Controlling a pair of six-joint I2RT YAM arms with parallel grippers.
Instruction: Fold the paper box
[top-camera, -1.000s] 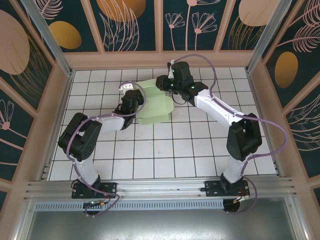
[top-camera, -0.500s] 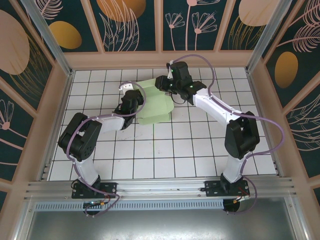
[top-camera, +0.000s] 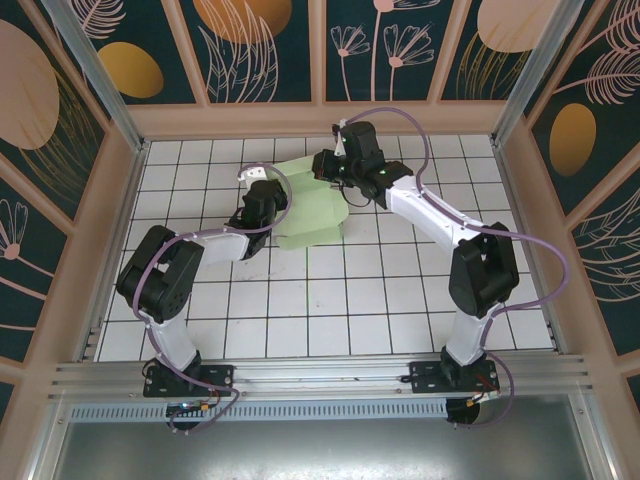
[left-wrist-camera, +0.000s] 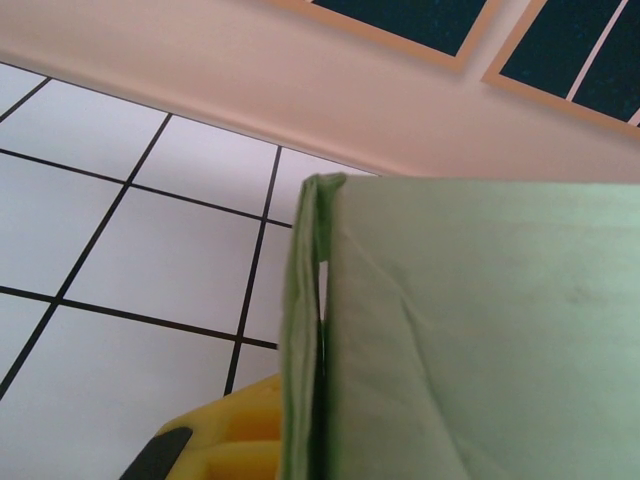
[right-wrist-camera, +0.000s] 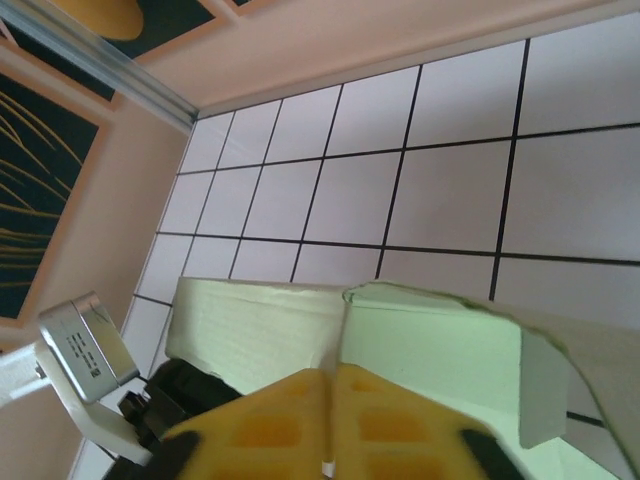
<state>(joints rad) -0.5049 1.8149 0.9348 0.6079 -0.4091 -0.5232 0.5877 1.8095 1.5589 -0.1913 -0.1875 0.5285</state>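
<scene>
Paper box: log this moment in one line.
paper box: partly folded | left tool: shut on it | right tool: shut

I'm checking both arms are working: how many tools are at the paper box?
2. The left tool is shut on the left side of the paper box; the right tool is shut at its far edge, a pinch uncertain. None seems hidden.

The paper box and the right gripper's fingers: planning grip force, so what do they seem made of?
The paper box: apparently thin matte card; soft wrinkles, layered folded edge. The right gripper, fingers: yellow moulded plastic or rubber, unclear which; waffle-like recesses.
</scene>
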